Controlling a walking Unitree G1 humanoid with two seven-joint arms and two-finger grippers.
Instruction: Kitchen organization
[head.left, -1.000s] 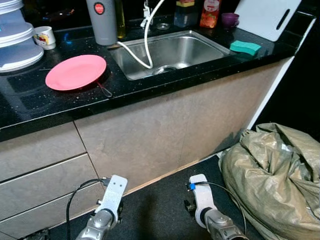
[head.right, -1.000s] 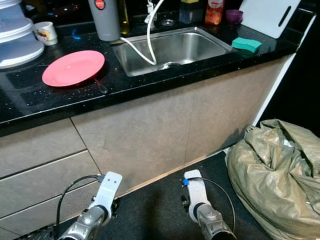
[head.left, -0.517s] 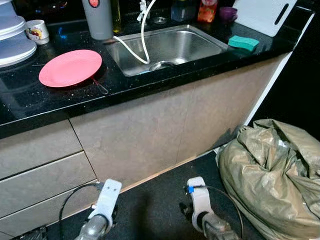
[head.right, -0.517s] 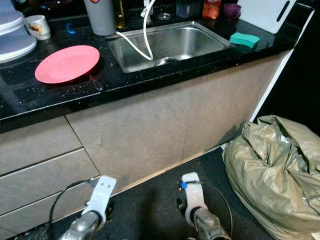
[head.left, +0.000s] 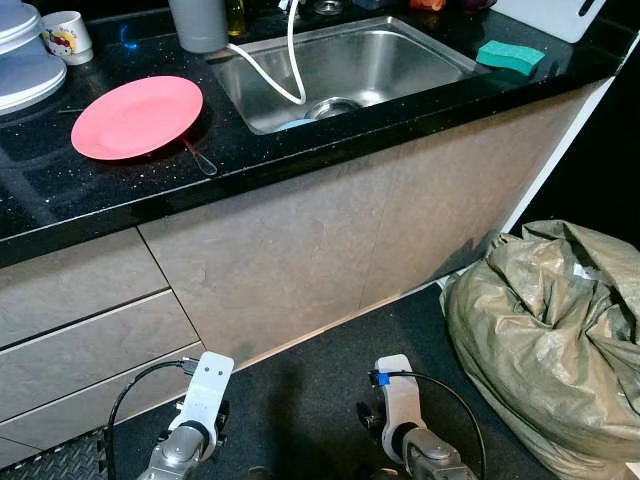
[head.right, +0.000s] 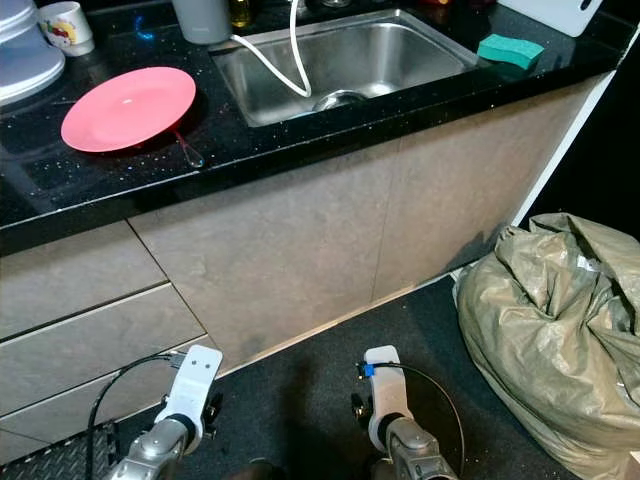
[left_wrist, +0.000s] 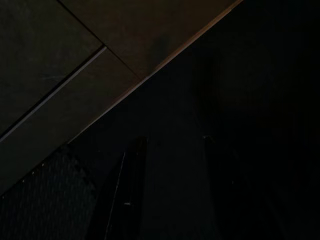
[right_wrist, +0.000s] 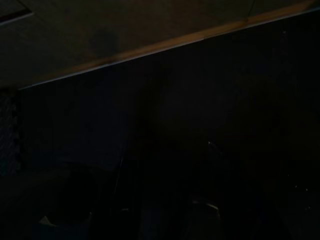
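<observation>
Both arms hang idle, low by the floor. Pink plate on black tabletop, well above & ahead of left end effector; sink beyond right end effector. Finger state: both empty.

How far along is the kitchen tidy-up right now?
Nothing looks done yet. The pink plate lies on the black counter, a green sponge right of the sink. Nothing is in hand: both arms hang low before the cabinets. All the sorting remains.
</observation>
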